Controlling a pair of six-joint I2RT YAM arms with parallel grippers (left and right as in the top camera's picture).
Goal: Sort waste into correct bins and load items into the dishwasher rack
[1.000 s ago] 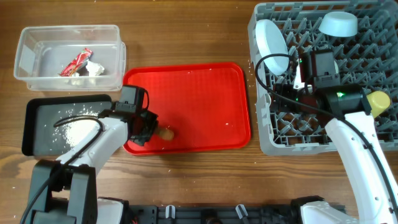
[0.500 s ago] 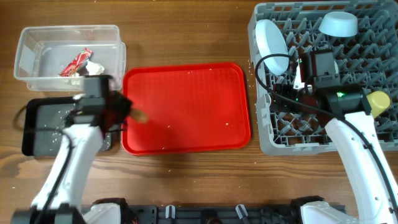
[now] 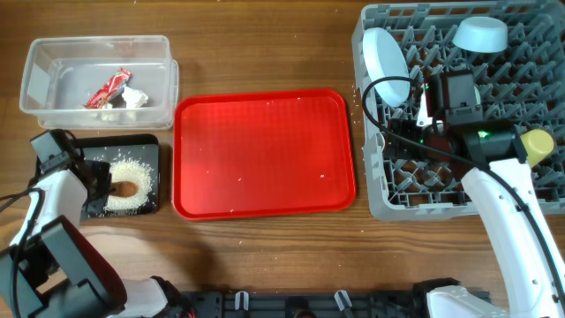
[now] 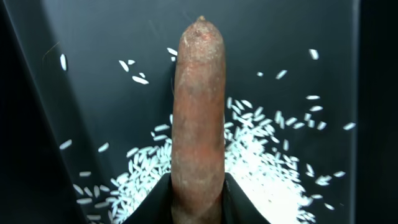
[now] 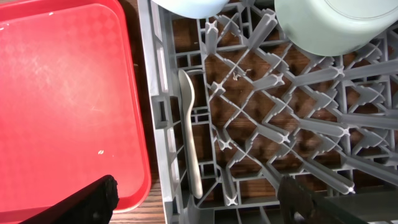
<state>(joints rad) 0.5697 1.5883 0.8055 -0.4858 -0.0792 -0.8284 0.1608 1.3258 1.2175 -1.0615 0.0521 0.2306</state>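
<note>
My left gripper (image 3: 106, 184) is shut on the thin orange carrot-like piece (image 4: 198, 106) and holds it over the shallow black tray (image 3: 141, 148). A pile of white rice grains (image 3: 134, 171) lies in the tray under it, and also shows in the left wrist view (image 4: 267, 163). The clear tub (image 3: 40, 84) holds the red-and-white wrapper (image 3: 108, 87) and the white tissue (image 3: 133, 97). My right gripper (image 3: 439, 99) hangs open over the grey dishwasher rack (image 3: 375, 190). The rack holds the light-blue plate (image 3: 387, 60), light-blue bowl (image 3: 481, 34), yellow cup (image 3: 536, 143), pale-green bowl (image 5: 339, 25) and white spoon (image 5: 189, 127).
The large red serving tray (image 3: 265, 155) lies in the middle between the black tray and the rack, with a few stray grains on it. It also shows at the left of the right wrist view (image 5: 62, 93). The table is brown wood.
My left arm has swung left from the red tray's front left corner to over the black tray, carrying the carrot piece. The right arm has not moved.
</note>
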